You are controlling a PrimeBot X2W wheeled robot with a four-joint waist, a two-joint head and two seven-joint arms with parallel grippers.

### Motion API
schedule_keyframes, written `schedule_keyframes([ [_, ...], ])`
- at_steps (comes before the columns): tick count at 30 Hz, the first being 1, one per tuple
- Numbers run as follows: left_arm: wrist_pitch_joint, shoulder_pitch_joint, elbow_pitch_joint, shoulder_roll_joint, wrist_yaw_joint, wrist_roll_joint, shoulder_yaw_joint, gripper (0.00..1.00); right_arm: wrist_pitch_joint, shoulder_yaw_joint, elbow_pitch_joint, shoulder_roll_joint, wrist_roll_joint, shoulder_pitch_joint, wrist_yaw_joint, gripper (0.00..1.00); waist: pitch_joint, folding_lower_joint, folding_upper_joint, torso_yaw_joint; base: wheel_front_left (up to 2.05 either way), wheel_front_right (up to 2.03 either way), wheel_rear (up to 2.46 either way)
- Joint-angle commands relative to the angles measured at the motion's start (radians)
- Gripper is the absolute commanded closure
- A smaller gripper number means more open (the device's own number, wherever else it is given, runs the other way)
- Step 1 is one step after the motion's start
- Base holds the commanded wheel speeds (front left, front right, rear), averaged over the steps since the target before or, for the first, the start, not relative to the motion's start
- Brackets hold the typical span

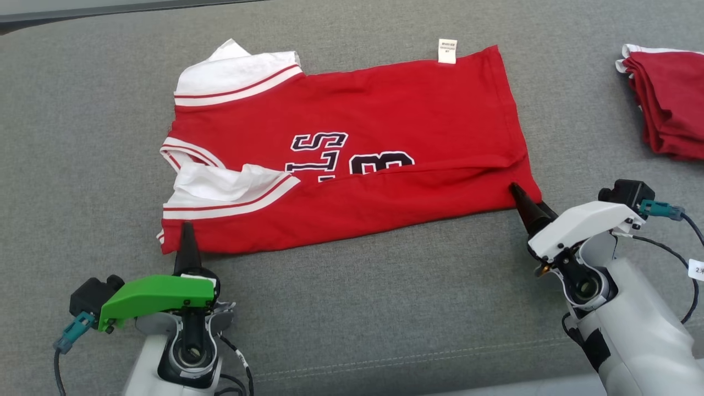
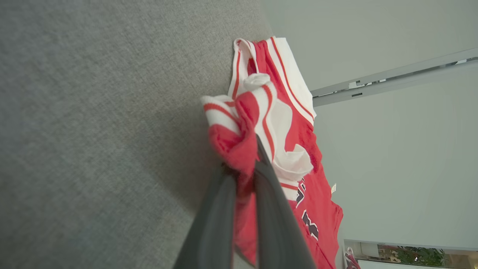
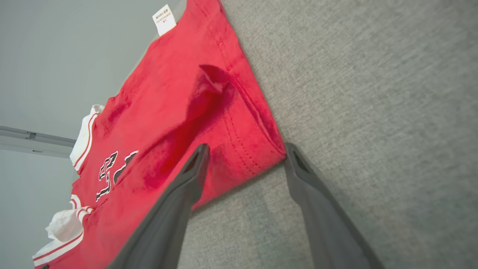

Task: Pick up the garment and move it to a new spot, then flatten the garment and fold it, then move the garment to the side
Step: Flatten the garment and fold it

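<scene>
The garment point(image 1: 385, 110) lies long left-right; left claw point(image 1: 187, 228) clamped on its near-left corner; right claw point(image 3: 246, 151) apart, straddling the near-right corner.

- garment point(image 1: 396, 104): red; white sleeves with red stripes; dark lettering outlined in white;
- label point(image 1: 447, 50): white;
- surface point(image 1: 385, 308): grey weave;
- folded stack point(image 1: 671, 104): darker red, white edge;
- left gripper point(image 1: 187, 226): green shell

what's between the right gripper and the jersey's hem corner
Nothing visible. The open right gripper straddles the red jersey's hem corner on the grey cushion; the left gripper is shut on its shoulder corner.
</scene>
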Motion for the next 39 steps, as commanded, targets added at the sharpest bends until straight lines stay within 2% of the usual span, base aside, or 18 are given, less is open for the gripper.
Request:
schedule_keyframes([
  [1, -0.003, -0.017, -0.008, 0.001, 0.000, 0.018, -0.001, 1.00, -0.003, 0.000, 0.014, 0.001, 0.003, -0.014, 0.000, 0.00, 0.007, 0.0000, 0.0000, 0.009, 0.00, 0.00, 0.00],
  [2, -0.001, -0.019, -0.014, 0.000, 0.002, 0.018, -0.007, 1.00, -0.007, 0.003, 0.033, -0.001, -0.002, -0.024, 0.000, 0.00, 0.008, 0.0000, 0.0000, 0.012, 0.00, 0.00, 0.00],
  [3, 0.000, -0.021, -0.019, 0.000, 0.003, 0.021, -0.013, 1.00, -0.013, 0.005, 0.049, -0.003, -0.006, -0.038, 0.000, 0.08, 0.011, 0.0000, 0.0000, 0.016, 0.00, 0.00, 0.00],
  [4, 0.002, -0.023, -0.024, 0.000, 0.003, 0.025, -0.017, 1.00, -0.018, 0.009, 0.064, -0.003, -0.009, -0.051, 0.000, 0.44, 0.012, 0.0000, 0.0000, 0.019, 0.00, 0.00, 0.00],
  [6, 0.002, -0.025, -0.041, 0.000, 0.004, 0.033, -0.025, 1.00, -0.028, 0.022, 0.082, -0.006, -0.014, -0.073, 0.000, 0.77, 0.014, 0.0000, 0.0000, 0.024, 0.00, 0.00, 0.00],
  [7, 0.002, -0.025, -0.049, 0.000, 0.002, 0.035, -0.027, 1.00, -0.030, 0.028, 0.087, -0.008, -0.013, -0.081, 0.000, 1.00, 0.014, 0.0000, 0.0000, 0.026, 0.00, 0.00, 0.00],
  [12, -0.003, -0.009, -0.120, 0.017, -0.003, 0.055, -0.030, 1.00, -0.031, 0.049, 0.070, -0.033, 0.025, -0.114, 0.000, 1.00, -0.002, 0.0000, 0.0000, 0.026, 0.00, 0.00, 0.00],
  [16, 0.002, 0.017, -0.189, 0.028, 0.011, 0.058, -0.026, 1.00, 0.003, 0.042, 0.045, -0.060, 0.061, -0.114, 0.000, 1.00, -0.017, 0.0000, 0.0000, 0.019, 0.00, 0.00, 0.00],
  [22, 0.039, 0.110, -0.307, 0.060, 0.076, 0.082, -0.056, 1.00, 0.063, 0.041, -0.024, -0.105, 0.073, -0.053, 0.000, 1.00, -0.033, 0.0000, 0.0000, 0.010, 0.00, 0.00, 0.00],
  [25, 0.043, 0.201, -0.370, 0.067, 0.130, 0.078, -0.060, 1.00, 0.044, 0.016, -0.079, -0.122, 0.052, 0.027, 0.000, 1.00, -0.040, 0.0000, 0.0000, 0.007, 0.00, 0.00, 0.00],
  [31, 0.035, 0.322, -0.407, 0.066, 0.186, 0.071, -0.059, 1.00, 0.017, -0.023, -0.162, -0.094, 0.038, 0.174, 0.000, 1.00, -0.049, 0.0000, 0.0000, 0.003, 0.00, 0.00, 0.00],
  [39, 0.028, 0.396, -0.385, 0.046, 0.221, 0.070, -0.073, 1.00, 0.015, -0.056, -0.239, -0.037, 0.022, 0.297, 0.000, 1.00, -0.059, 0.0000, 0.0000, -0.001, 0.00, 0.00, 0.00],
])
